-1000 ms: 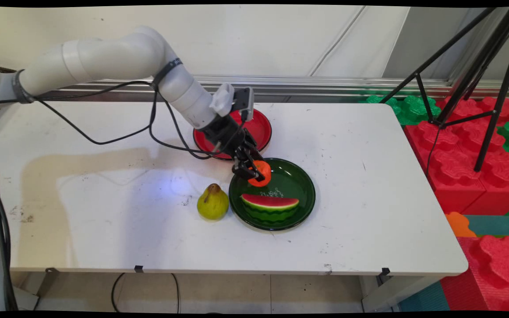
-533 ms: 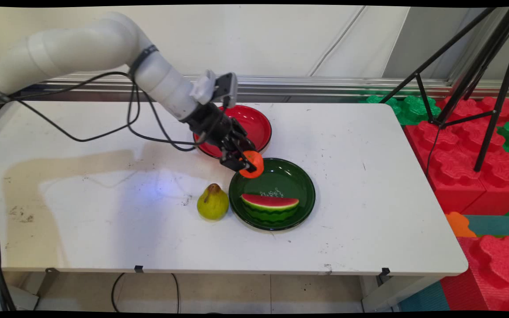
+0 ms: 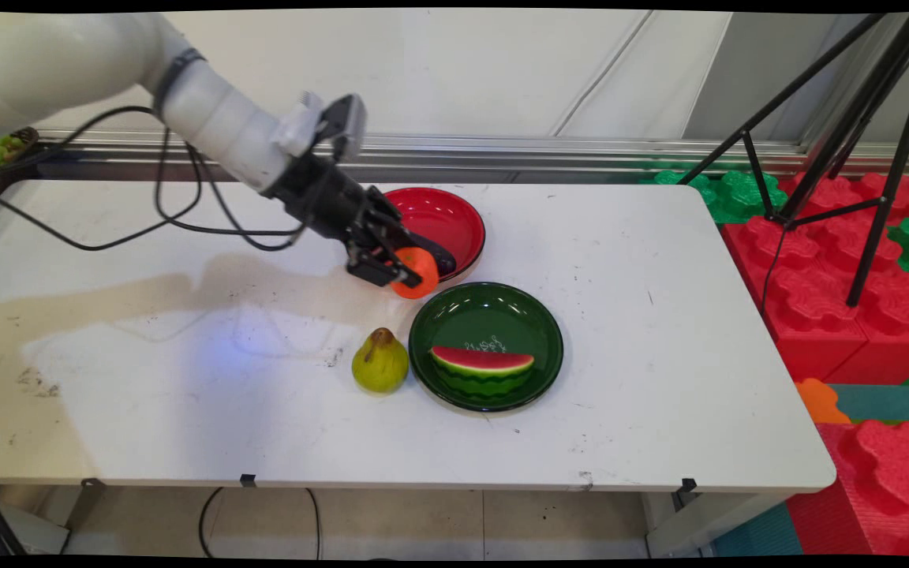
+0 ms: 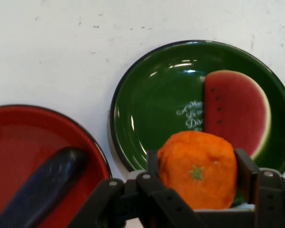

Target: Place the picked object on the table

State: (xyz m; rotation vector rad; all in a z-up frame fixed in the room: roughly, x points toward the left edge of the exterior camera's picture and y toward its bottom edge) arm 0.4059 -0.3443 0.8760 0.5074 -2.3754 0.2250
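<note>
Hand [image 3: 393, 270] is clamped on the orange [image 3: 415, 273], a finger [image 4: 246, 172] pressed to either side, carried in the air clear of the surface [image 3: 660, 315]. Just beneath and beyond the hand sits the green plate [image 3: 537, 315] with the watermelon slice [image 3: 482, 364] on it. Right alongside the hand, the red plate [image 3: 454, 217] holds a dark long object [image 4: 42, 185]. A pear [image 3: 379, 361] stands near, touching the green plate's rim.

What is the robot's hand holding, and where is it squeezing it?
The gripper holds an orange, its fingers pressing the two opposite sides.
</note>
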